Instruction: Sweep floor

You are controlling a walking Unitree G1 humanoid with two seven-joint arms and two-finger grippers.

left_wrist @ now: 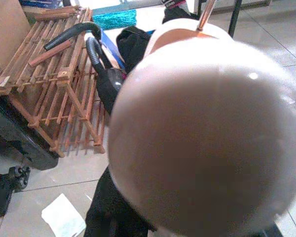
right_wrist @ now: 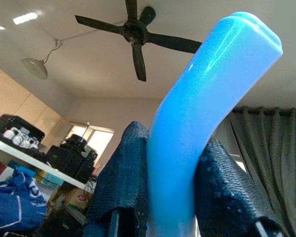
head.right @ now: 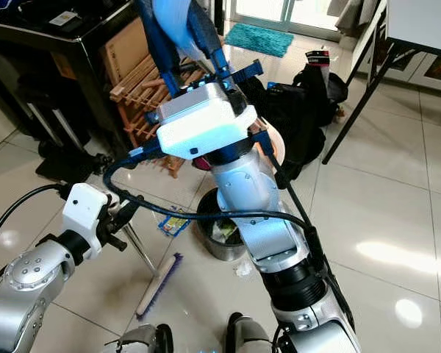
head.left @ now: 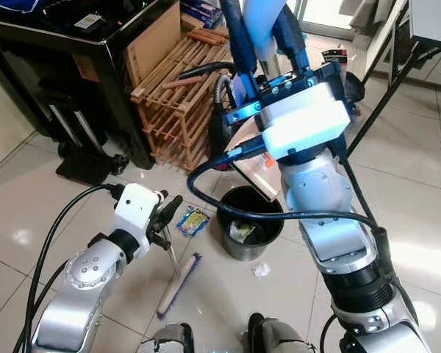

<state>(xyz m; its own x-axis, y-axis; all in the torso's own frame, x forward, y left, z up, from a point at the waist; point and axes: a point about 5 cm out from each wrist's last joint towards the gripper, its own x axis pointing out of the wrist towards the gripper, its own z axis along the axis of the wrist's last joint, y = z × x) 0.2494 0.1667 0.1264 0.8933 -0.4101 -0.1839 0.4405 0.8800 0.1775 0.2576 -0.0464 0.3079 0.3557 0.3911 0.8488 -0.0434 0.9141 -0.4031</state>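
Looking down from the left eye view: glossy pale floor tiles (head.left: 73,220), and a flat broom head (head.left: 178,285) with purple bristles lying at about 6 o'clock, its thin metal handle (head.left: 172,259) running up into the left pincer (head.left: 162,220). The black fingers are clamped on that handle, so the broom sits right under the pincer and slightly toward 5 o'clock from it. A round black bin (head.left: 248,232) stands just beside it at 3 o'clock, with a crumpled white scrap (head.left: 261,270) on the tile at the bin's foot and a blue-yellow wrapper (head.left: 192,220) between pincer and bin. A slatted wooden rack (head.left: 178,95) leans at 11 o'clock against a dark bench (head.left: 81,51).

Right eye view, same scene: the right pincer (head.right: 184,44) is raised high at 12 o'clock, clamped on a smooth light-blue plastic handle (head.right: 173,18). Open tile stretches out to 3 o'clock, past a slanted black table leg (head.right: 353,103). A teal fluffy mat (head.right: 261,38) lies at 12 o'clock and a black bag (head.right: 301,110) sits behind the arm.

Left wrist view: a big blurry pale rounded shape (left_wrist: 207,138) is up close, with the rack, a black corrugated hose (left_wrist: 96,54) and a white paper scrap (left_wrist: 63,222) on the floor beyond.

Right wrist view: two dimpled dark fingers (right_wrist: 222,192) squeeze the curved glossy blue handle, ceiling fan (right_wrist: 135,32) overhead.
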